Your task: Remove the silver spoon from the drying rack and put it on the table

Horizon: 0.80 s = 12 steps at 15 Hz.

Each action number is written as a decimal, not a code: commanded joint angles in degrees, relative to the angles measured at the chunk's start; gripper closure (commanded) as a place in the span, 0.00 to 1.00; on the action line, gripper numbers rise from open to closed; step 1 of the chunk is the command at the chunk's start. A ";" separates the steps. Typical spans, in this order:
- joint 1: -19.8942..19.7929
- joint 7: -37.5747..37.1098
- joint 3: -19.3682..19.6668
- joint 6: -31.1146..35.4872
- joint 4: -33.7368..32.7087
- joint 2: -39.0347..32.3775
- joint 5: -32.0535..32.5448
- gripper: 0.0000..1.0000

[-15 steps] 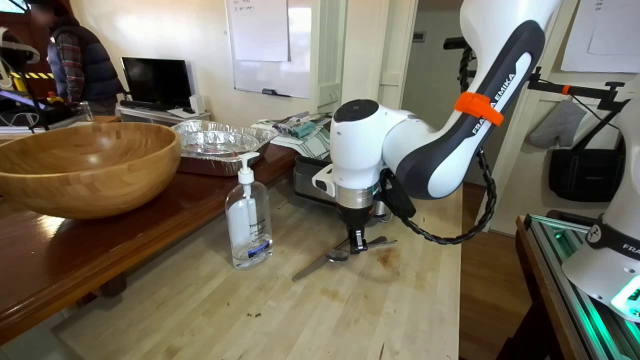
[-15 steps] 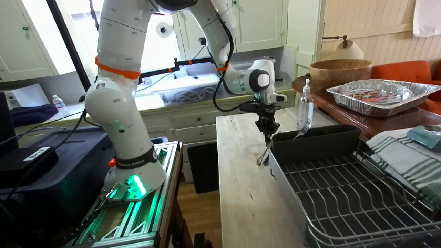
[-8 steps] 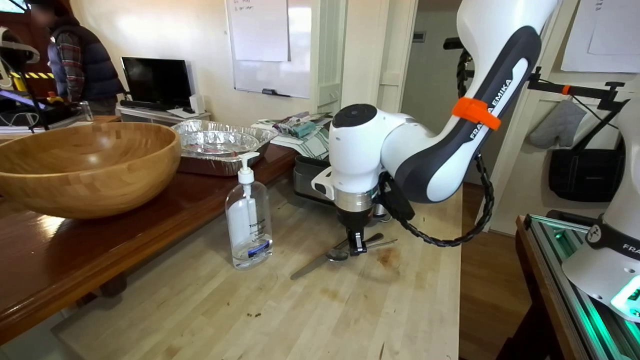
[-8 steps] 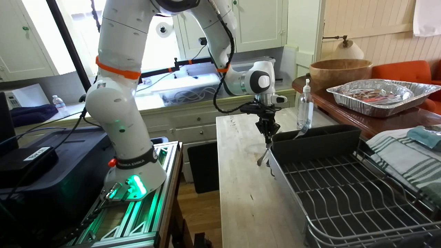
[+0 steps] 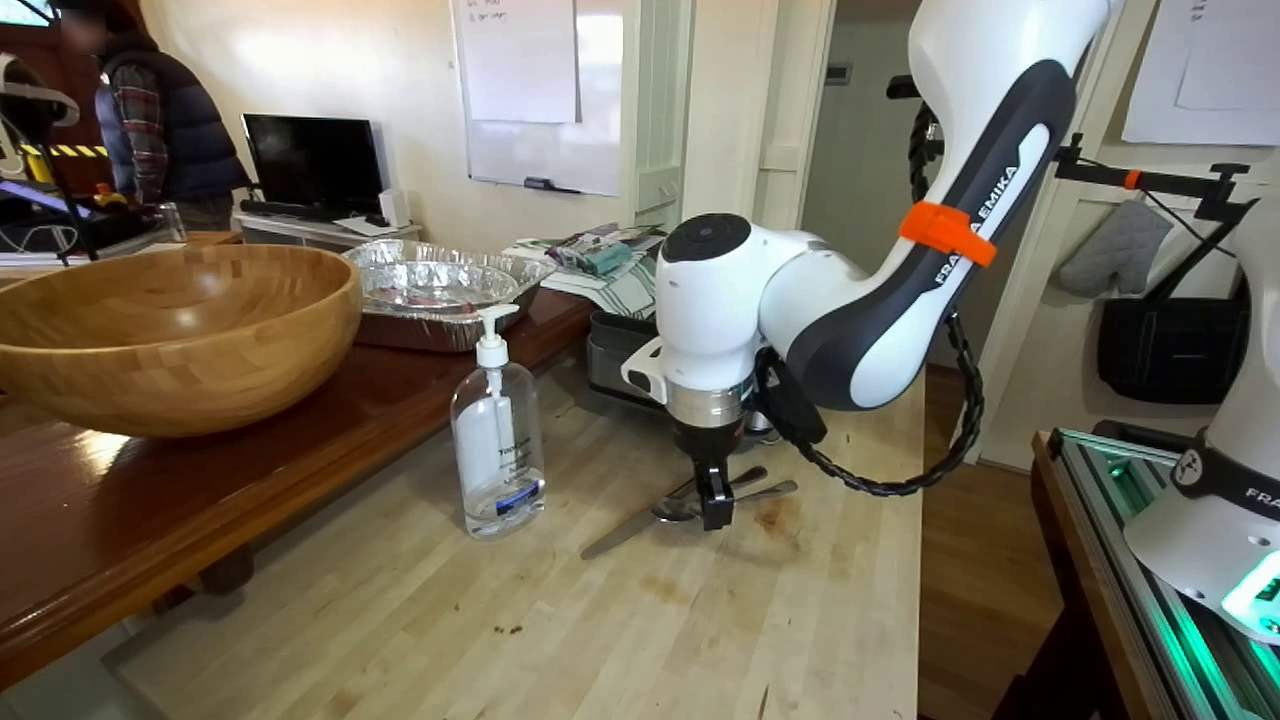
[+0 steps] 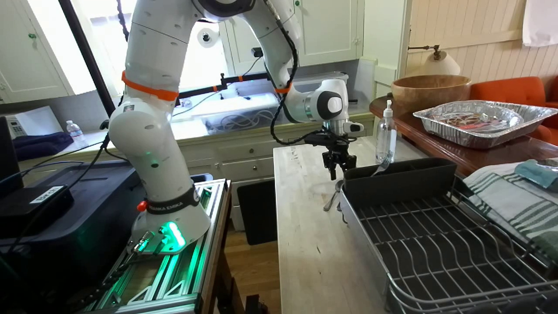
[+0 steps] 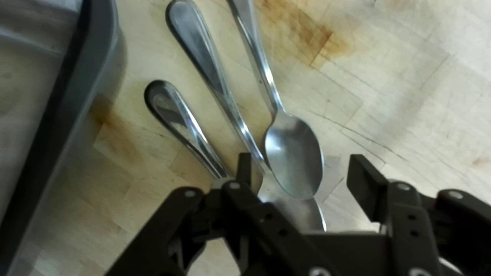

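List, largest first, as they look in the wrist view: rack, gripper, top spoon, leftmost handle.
1. Rack and gripper: both large, both running out of view, too alike to rank.
2. Top spoon.
3. Leftmost handle.

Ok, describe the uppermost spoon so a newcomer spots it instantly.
On the pale table, close beside the drying rack, lie three pieces of silver cutlery. In the wrist view, the silver spoon is the piece farthest from the rack; it alone shows its whole bowl, overlapping the middle piece.
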State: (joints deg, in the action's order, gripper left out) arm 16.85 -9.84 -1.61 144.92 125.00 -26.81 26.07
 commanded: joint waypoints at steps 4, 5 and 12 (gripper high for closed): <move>1.01 -2.27 0.55 1.26 -0.53 1.06 0.28 0.00; 1.58 -4.04 1.00 0.55 -0.62 1.74 0.48 0.00; 0.88 -10.57 0.00 -2.03 0.30 8.27 -4.01 0.00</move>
State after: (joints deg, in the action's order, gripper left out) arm 17.59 -17.66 -1.43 144.71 123.74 -22.47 24.46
